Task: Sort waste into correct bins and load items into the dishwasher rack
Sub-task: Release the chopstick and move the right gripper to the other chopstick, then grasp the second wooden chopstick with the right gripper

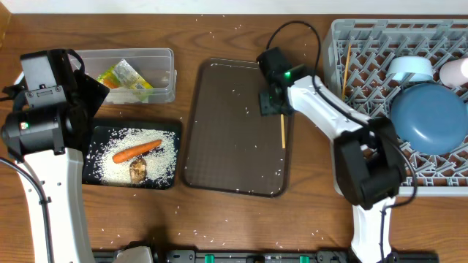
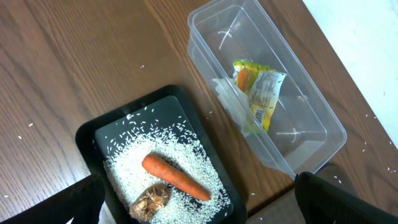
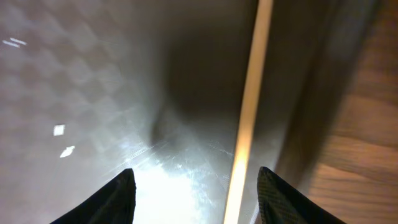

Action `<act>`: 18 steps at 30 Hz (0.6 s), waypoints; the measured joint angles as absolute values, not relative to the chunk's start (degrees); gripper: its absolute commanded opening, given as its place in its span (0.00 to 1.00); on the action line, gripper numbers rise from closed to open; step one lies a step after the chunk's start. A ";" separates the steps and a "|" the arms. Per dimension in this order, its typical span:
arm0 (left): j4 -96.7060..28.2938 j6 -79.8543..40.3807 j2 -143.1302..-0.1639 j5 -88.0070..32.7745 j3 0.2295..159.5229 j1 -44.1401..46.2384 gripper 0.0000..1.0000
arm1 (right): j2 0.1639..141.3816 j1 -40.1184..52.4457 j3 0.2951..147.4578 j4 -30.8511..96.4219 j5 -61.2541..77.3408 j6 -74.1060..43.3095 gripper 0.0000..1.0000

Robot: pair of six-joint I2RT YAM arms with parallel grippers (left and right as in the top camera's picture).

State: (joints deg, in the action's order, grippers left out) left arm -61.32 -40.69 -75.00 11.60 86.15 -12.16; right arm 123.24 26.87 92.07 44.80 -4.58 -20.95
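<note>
right gripper: jaws open, straddling the chopstick, nothing pinched.
chopstick location: flat on the brown serving tray, just inside its right rim, nearer the right finger.
handling: thin, light, stiff wood; probably rolls. Centre it, then pinch mid-length.
hidden: wrist view is blurred, both stick ends are cut off, and fingertip-to-tray contact is unclear.
left gripper: jaws spread wide, empty, above the black tray.
rack: a thin stick in it looks like the pair's other half.

The wooden table bears a brown serving tray under the right fingers, a grey rack beside them, a black tray and clear tub under the left fingers, and stray rice grains
</note>
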 measured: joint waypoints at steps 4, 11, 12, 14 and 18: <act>-61.32 -40.69 -75.00 11.60 86.15 -12.16 0.98 | 125.27 26.87 92.03 44.73 -4.34 -21.61 0.56; -61.32 -40.69 -75.00 11.60 86.15 -12.16 0.98 | 125.80 26.87 92.14 44.51 -3.68 -22.44 0.25; -61.32 -40.69 -75.00 11.60 86.15 -12.16 0.98 | 125.95 26.87 92.29 44.53 -3.66 -22.13 0.15; -61.32 -40.69 -75.00 11.60 86.15 -12.16 0.98 | 126.19 26.89 92.68 44.56 -3.18 -22.79 0.01; -61.32 -40.69 -75.00 11.60 86.15 -12.16 0.98 | 126.37 26.92 93.08 45.10 -2.20 -22.98 0.01</act>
